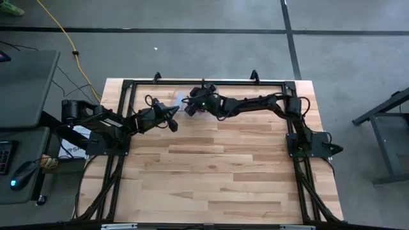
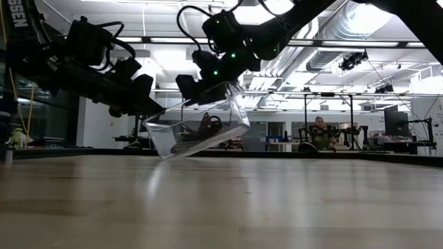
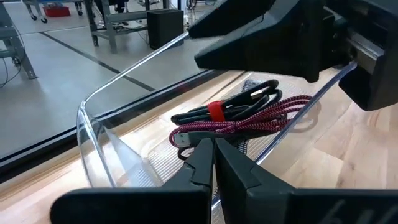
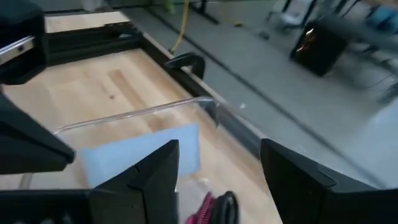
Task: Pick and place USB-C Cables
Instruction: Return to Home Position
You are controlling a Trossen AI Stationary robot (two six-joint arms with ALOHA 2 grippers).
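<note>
Only the left wrist view shows the cables plainly. A black cable (image 3: 249, 99) with a red band and a pink braided cable (image 3: 267, 117) lie together inside the clear bin (image 3: 93, 106). Whether another cable lies under them I cannot tell.

The left gripper (image 3: 214, 146) is clenched, its fingers pressed together, at the bin's 7 o'clock. The low view alone shows the bin tilted above the table (image 2: 277, 200). The right gripper (image 4: 221, 146) is partly open at the bin's 3 o'clock side; whether it touches the bin is hidden. From above the bin is hard to see.
</note>
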